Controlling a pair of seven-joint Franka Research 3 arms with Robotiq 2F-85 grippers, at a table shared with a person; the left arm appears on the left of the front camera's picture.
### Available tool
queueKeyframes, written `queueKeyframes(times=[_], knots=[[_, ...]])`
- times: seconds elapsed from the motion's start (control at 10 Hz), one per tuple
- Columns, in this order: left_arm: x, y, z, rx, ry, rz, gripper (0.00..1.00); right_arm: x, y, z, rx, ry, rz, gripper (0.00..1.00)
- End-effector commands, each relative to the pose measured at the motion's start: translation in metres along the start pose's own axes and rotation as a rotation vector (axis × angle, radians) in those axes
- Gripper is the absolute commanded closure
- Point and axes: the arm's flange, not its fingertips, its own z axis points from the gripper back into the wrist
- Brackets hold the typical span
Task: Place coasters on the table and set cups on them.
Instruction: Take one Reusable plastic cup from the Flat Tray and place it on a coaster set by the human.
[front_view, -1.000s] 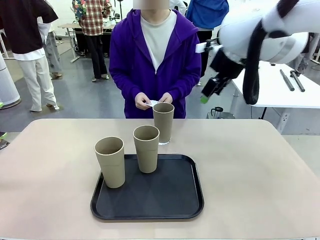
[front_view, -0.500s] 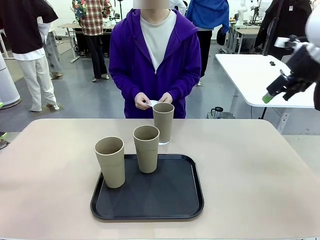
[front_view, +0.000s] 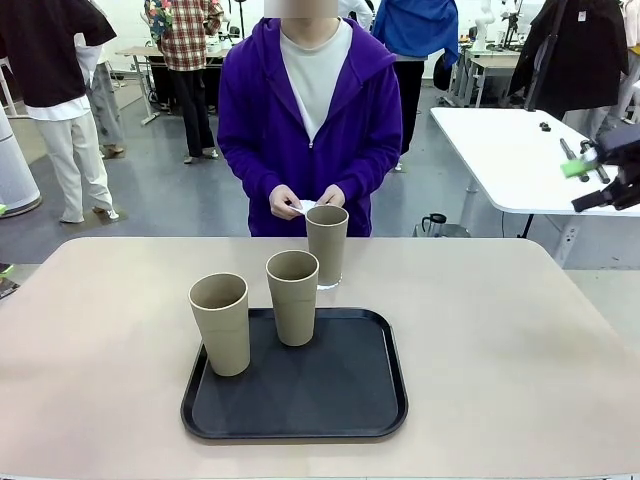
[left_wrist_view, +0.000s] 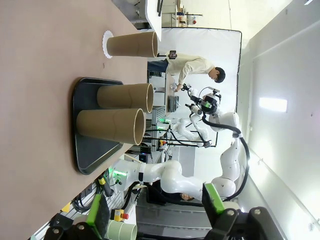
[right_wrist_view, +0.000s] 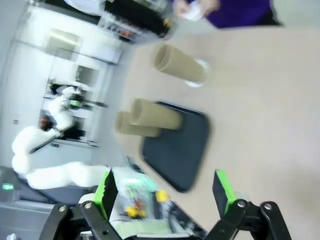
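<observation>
Two cups (front_view: 292, 297) stand on the tray (front_view: 345, 405), the third cup (front_view: 326, 245) on a coaster (left_wrist_view: 106, 45) on the counter (front_view: 500, 340) behind it, while the left gripper (left_wrist_view: 152, 200) and right gripper (right_wrist_view: 164, 184) hang wide open, empty.

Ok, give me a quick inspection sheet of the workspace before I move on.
Surface: beige table, no spills seen.
Job's things: two cups upright on the black tray; third cup beyond the tray, standing on a coaster.
Clutter: nothing seen.
Grippers: left gripper open, right gripper open, both holding nothing.
Cables: nothing seen.
Surroundings: person at the far side, hands holding white paper; white table at right.
</observation>
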Motion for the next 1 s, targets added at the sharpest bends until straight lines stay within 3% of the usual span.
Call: queueKeyframes(times=[0.0, 0.2, 0.7, 0.9], knots=[[-0.001, -0.003, 0.000, -0.017, -0.006, -0.007, 0.00, 0.011, -0.034, 0.018, 0.229, -0.075, -0.095, 0.00], [-0.001, -0.003, 0.000, -0.017, -0.006, -0.007, 0.00, 0.001, -0.059, 0.025, 0.312, -0.084, -0.133, 0.00], [-0.001, -0.003, 0.000, -0.017, -0.006, -0.007, 0.00, -0.030, -0.128, 0.008, 0.361, 0.047, -0.170, 0.00], [-0.001, -0.003, 0.000, -0.017, -0.006, -0.007, 0.00, -0.042, -0.148, 0.007, 0.363, 0.040, -0.201, 0.00]])
